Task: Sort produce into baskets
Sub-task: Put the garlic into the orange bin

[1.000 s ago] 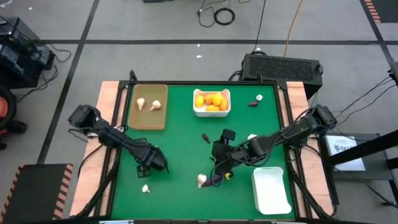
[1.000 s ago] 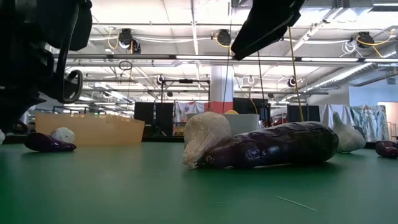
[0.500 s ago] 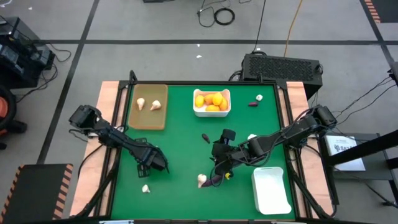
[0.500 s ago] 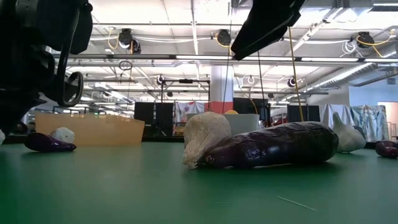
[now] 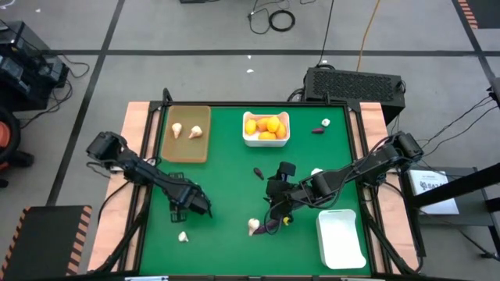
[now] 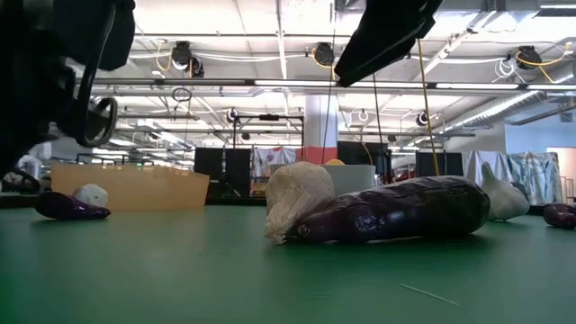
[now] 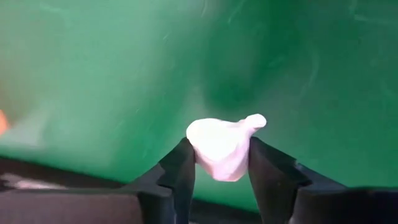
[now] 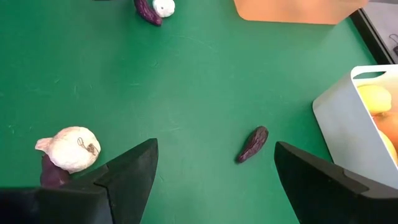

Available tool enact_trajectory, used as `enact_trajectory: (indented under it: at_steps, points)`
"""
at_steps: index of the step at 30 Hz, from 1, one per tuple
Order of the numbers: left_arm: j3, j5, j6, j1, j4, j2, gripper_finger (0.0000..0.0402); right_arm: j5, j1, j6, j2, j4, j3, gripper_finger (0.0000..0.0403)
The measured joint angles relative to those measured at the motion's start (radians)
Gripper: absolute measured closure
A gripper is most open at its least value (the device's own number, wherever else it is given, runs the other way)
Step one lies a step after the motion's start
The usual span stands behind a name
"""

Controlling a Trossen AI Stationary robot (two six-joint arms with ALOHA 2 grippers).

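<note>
Table layout, seen from above

My left gripper (image 5: 205, 209) sits near the table's (image 5: 226, 187) left front, my right gripper (image 5: 273, 204) mid-table. Tray (image 5: 186, 144) back left holds two garlic bulbs (image 5: 177, 129); fruit bin (image 5: 266, 140) back centre; other bin (image 5: 340, 238) front right. Eggplant (image 6: 396, 212) lies touching a bulb (image 6: 297, 198) between.

Three baskets (image 5: 189, 138), at least seven garlic bulbs (image 5: 253, 226), three eggplants (image 5: 258, 172).

No legible text, labels, brands or numbers on any item. Paper sheet (image 5: 432, 184) at 3 o'clock: print unreadable.
</note>
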Motion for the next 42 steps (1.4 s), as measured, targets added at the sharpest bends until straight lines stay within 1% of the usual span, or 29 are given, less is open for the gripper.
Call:
enact_trajectory:
  at_steps: [3, 5, 9, 12, 15, 19, 22, 26, 28, 31, 35, 38, 42]
  points:
    - [0.053, -0.056, 0.023, 0.004, -0.070, -0.019, 0.0267, 0.000, 0.000, -0.003, 0.000, 0.001, 0.000, 0.0090]
    - [0.091, -0.114, 0.046, 0.013, -0.095, -0.042, 0.0268, 0.000, 0.000, -0.003, 0.000, 0.001, 0.000, 0.0090]
    - [0.163, -0.277, 0.130, 0.061, -0.093, -0.102, 0.0268, 0.003, -0.001, -0.012, 0.000, 0.009, 0.000, 0.0090]
    - [0.208, -0.406, 0.216, 0.133, -0.090, -0.151, 0.0269, 0.003, 0.000, -0.026, 0.000, 0.022, 0.000, 0.0090]
    - [0.229, -0.479, 0.294, 0.252, -0.070, -0.202, 0.0269, 0.003, -0.001, -0.027, 0.000, 0.025, 0.000, 0.0090]
    - [0.219, -0.492, 0.420, 0.457, -0.036, -0.245, 0.0269, 0.002, 0.000, -0.044, 0.000, 0.033, 0.000, 0.0090]
    - [0.200, -0.501, 0.494, 0.638, -0.027, -0.262, 0.0269, 0.000, 0.000, -0.052, 0.000, 0.038, 0.000, 0.0090]
    - [0.170, -0.487, 0.536, 0.864, 0.007, -0.261, 0.0269, -0.004, 0.002, -0.053, 0.000, 0.038, 0.000, 0.0090]
    - [0.164, -0.485, 0.536, 0.946, 0.029, -0.261, 0.0269, -0.004, 0.002, -0.063, 0.000, 0.038, 0.000, 0.0090]
    - [0.160, -0.480, 0.560, 1.023, 0.081, -0.261, 0.0264, -0.005, 0.002, -0.086, 0.000, 0.038, 0.000, 0.0090]
    - [0.160, -0.479, 0.577, 1.085, 0.147, -0.261, 0.0239, -0.004, 0.002, -0.107, 0.000, 0.038, 0.000, 0.0090]
    - [0.160, -0.475, 0.585, 1.103, 0.188, -0.261, 0.0219, -0.005, -0.003, -0.113, 0.000, 0.038, 0.000, 0.0090]
    - [0.160, -0.445, 0.588, 1.108, 0.191, -0.261, 0.0198, -0.004, -0.003, -0.113, 0.000, 0.038, 0.000, 0.0090]
